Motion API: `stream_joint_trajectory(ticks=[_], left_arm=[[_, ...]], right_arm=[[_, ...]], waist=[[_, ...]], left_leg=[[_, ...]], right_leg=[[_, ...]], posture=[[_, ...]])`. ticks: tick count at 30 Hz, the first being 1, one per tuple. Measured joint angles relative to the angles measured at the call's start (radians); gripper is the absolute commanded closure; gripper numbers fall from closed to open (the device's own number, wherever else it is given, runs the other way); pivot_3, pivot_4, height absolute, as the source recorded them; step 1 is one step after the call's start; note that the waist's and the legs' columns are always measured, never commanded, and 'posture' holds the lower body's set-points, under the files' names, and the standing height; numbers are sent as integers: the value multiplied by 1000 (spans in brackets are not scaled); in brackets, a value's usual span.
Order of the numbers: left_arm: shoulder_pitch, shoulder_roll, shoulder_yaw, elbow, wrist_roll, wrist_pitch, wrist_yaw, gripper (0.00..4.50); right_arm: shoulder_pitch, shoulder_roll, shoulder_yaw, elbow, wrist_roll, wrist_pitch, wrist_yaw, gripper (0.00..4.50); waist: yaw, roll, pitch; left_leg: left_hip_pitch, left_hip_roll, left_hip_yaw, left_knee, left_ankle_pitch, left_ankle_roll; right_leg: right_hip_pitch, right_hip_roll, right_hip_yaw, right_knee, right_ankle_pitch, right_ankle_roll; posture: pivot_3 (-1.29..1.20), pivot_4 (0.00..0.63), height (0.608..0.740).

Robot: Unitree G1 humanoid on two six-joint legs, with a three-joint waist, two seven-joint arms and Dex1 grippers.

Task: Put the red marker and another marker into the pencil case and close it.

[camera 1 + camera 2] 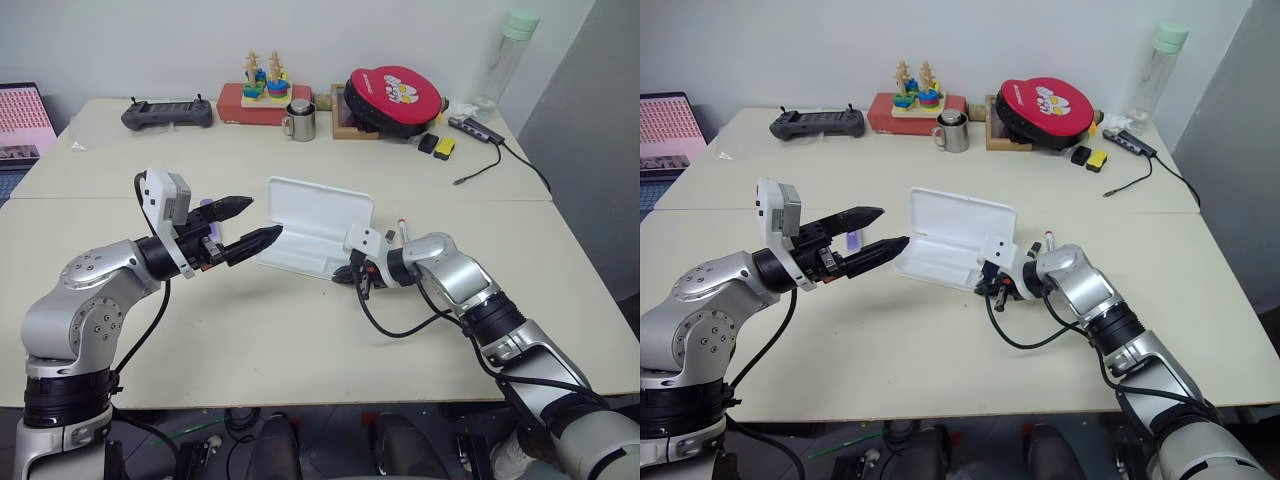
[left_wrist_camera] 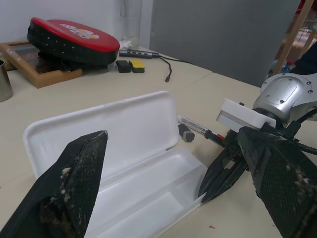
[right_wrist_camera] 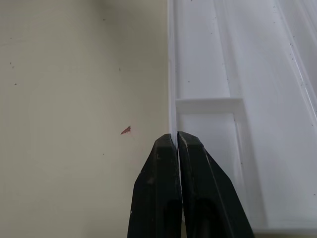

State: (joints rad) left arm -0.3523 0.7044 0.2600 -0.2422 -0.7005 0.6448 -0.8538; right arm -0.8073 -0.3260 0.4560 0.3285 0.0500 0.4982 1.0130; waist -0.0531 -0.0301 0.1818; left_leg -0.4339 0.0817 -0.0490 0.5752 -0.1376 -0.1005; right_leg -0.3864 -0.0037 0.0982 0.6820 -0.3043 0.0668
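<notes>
I see the pencil case (image 1: 312, 236) lying open on the table (image 1: 300, 340), lid raised toward the far side, tray compartments bare. My right gripper (image 3: 176, 144) is clenched on the case's near rim at its right end, the thin white wall pinched between the two black fingers. The red marker (image 2: 197, 128) lies on the table just beyond the case's right end, next to a small dark grey cap (image 2: 186, 134). The purple marker (image 1: 852, 240) sits left of the case, partly hidden behind my left gripper (image 1: 247, 224), which hovers with its jaws spread wide and nothing in them, tips close to the case's left end.
</notes>
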Motion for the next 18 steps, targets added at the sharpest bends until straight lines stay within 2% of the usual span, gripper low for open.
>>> stream_joint_trajectory(ticks=[6, 14, 18], left_arm=[[-1, 17, 0, 0, -1, 1, -8, 0], [47, 183, 32, 33, 1, -6, -155, 0], [40, 192, 38, 40, 0, -7, -168, 0]], right_arm=[[-3, -2, 9, 0, -31, -30, 15, 4420], [54, -82, 46, -127, -40, -79, 116, 4420], [77, -80, 62, -172, -47, -81, 136, 4420]], waist=[[0, 0, 0], [-1, 0, 0], [-2, 0, 0]], left_leg=[[0, 0, 0, 0, 0, 0], [-1, 0, 0, -2, 0, 0], [-1, 0, 0, -2, 0, 0]], right_leg=[[0, 0, 0, 0, 0, 0], [-2, 0, -1, -1, -2, -2], [-2, 0, -1, 0, -2, -2]], posture=[[0, 150, 740], [0, 150, 740], [0, 150, 740]])
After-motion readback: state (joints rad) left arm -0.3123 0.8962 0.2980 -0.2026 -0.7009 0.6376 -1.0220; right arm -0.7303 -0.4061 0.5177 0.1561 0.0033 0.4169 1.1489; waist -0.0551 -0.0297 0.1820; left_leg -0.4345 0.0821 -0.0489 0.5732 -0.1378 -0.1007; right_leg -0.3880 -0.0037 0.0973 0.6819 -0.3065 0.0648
